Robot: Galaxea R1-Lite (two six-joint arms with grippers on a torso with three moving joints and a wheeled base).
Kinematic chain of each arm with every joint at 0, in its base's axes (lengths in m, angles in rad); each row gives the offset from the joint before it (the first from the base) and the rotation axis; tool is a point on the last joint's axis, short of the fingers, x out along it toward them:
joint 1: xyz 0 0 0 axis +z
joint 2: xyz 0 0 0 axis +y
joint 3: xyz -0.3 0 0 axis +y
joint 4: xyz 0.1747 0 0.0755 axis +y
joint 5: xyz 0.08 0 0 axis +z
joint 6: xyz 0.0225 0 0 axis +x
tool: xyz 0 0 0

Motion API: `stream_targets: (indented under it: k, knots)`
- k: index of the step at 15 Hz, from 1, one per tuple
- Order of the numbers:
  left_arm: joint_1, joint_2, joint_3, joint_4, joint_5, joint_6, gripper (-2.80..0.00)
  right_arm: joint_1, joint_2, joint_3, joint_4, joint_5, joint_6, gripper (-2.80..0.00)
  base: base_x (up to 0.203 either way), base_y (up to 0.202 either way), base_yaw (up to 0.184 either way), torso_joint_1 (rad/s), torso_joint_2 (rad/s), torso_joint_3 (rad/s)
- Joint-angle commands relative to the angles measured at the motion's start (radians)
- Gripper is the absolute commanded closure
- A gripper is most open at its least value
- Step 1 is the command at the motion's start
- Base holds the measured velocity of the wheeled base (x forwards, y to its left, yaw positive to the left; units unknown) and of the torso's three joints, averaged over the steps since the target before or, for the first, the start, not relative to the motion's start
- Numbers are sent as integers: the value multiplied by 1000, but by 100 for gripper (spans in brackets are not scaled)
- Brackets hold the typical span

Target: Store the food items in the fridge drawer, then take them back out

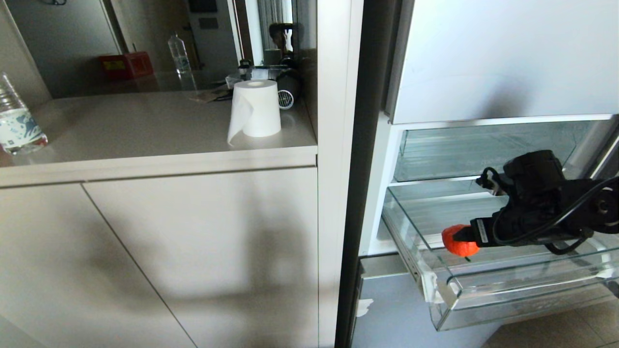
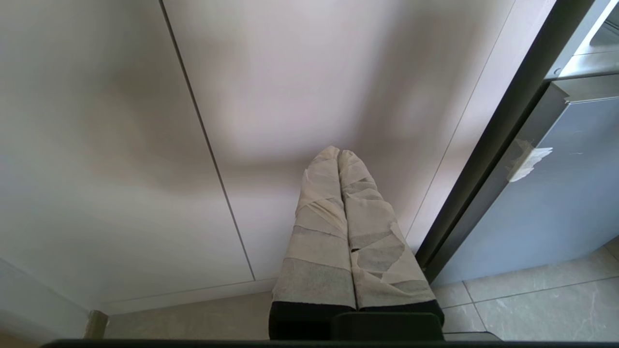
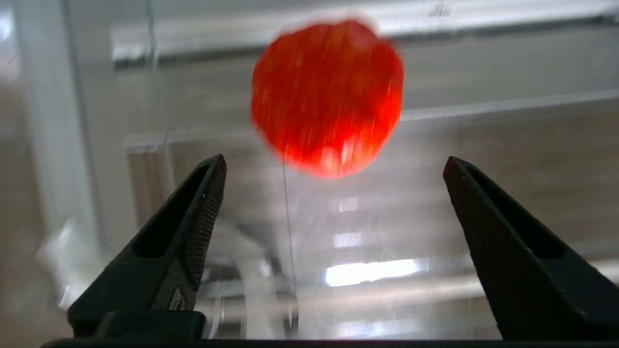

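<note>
Orange-red ribbed round food item — clear plastic fridge drawer

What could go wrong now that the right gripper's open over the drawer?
1. The orange-red food item is clear of the right gripper, whose jaws stand wide apart, and looks blurred; it may roll on the fridge drawer.
2. It sits near the drawer's left side in the head view, so it could hit the clear wall.
3. The pulled-out drawer could catch the arm.
</note>
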Motion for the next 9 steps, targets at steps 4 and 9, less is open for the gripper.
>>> stream_targets:
  k: [4, 9]
  knots:
    - [0, 0, 0, 1, 0, 0, 0, 21, 70, -2, -25, -1, 4, -280, 0, 0, 0, 0, 0, 0]
    - [0, 0, 0, 2, 0, 0, 0, 19, 90, 4, -82, -26, 5, -280, 0, 0, 0, 0, 0, 0]
